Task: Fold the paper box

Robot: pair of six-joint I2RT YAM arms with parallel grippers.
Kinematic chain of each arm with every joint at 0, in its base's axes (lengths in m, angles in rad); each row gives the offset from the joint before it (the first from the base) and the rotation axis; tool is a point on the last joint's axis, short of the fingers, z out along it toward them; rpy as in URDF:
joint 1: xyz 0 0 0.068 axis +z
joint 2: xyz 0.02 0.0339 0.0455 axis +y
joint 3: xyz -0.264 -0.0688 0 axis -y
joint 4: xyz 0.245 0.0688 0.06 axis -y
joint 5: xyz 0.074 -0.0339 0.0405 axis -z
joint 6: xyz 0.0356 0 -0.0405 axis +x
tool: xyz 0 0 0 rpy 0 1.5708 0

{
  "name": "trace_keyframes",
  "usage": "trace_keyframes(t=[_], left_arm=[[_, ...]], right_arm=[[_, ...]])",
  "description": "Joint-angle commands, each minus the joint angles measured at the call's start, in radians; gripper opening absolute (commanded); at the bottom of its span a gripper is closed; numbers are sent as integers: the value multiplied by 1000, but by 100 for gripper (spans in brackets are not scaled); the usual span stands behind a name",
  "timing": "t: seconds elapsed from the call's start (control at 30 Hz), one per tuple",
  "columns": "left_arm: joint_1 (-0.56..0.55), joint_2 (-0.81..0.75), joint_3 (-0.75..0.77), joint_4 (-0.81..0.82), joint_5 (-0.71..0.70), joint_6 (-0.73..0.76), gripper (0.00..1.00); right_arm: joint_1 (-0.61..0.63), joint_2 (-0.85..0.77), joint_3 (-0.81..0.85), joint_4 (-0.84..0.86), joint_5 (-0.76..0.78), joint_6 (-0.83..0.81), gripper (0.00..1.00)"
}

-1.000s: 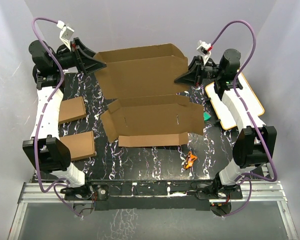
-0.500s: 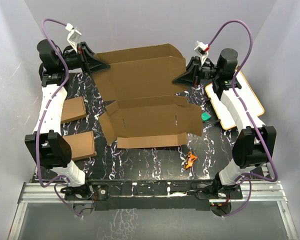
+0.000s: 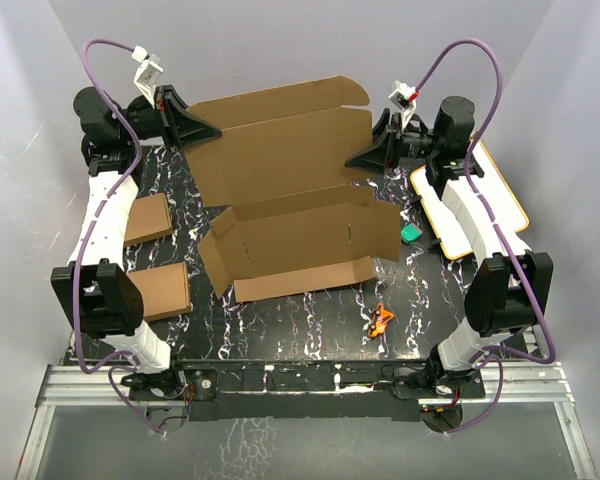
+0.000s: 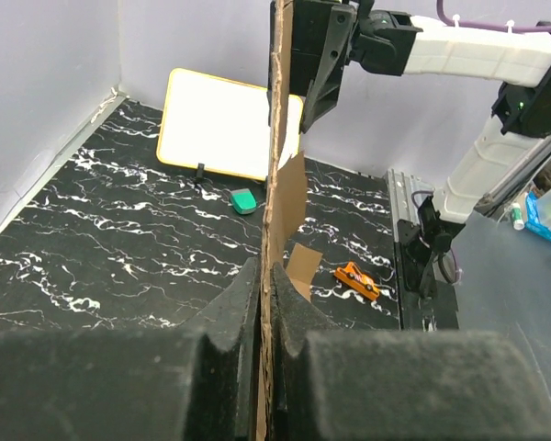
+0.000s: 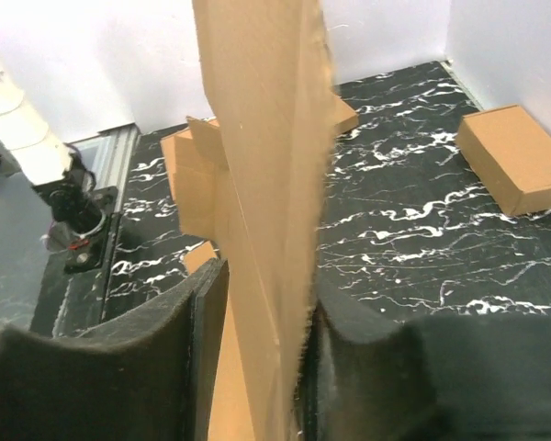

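Top external view. Paper box [image 3: 295, 235]: flat brown die-cut sheet at the centre of the table [image 3: 300, 335], with its far panel tilted up off the surface towards 12 o'clock. Left gripper [image 3: 208, 131]: at the sheet's 10 o'clock, on the raised panel's left edge. Right gripper [image 3: 356, 160]: at the sheet's 2 o'clock, on the raised panel's right edge. Two small cardboard boxes [image 3: 145, 218]: at 9 o'clock, apart from the sheet. White board [image 3: 500, 195]: at 3 o'clock. Green item [image 3: 410, 232] and orange item [image 3: 381, 320]: at 4 to 5 o'clock.

Left wrist view. The panel is seen edge-on, running to 12 o'clock from between the fingers [image 4: 234, 308], which are clamped flat on it.

Right wrist view. The panel stands between the fingers [image 5: 207, 312]. Whether they pinch it or only flank it cannot be told.
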Motion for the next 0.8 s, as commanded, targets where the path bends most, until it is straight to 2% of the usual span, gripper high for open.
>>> trace_keyframes(t=[0.0, 0.13, 0.27, 0.4, 0.57, 0.77], left_arm=[[8, -75, -32, 2, -87, 33, 0], [20, -142, -91, -169, -212, 219, 0], [26, -207, -191, -179, -288, 274, 0], [31, -239, -286, -106, -301, 245, 0], [37, -266, -334, -109, -316, 280, 0], [39, -268, -366, -75, -314, 293, 0]], right_arm=[[7, -34, 71, -105, 113, -136, 49], [4, -63, 56, -236, 235, -277, 81], [-15, -124, -54, -244, 317, -347, 98], [-42, -169, -184, -243, 327, -407, 99], [-76, -222, -345, -243, 348, -473, 99], [-217, -177, -478, -262, 254, -440, 99]])
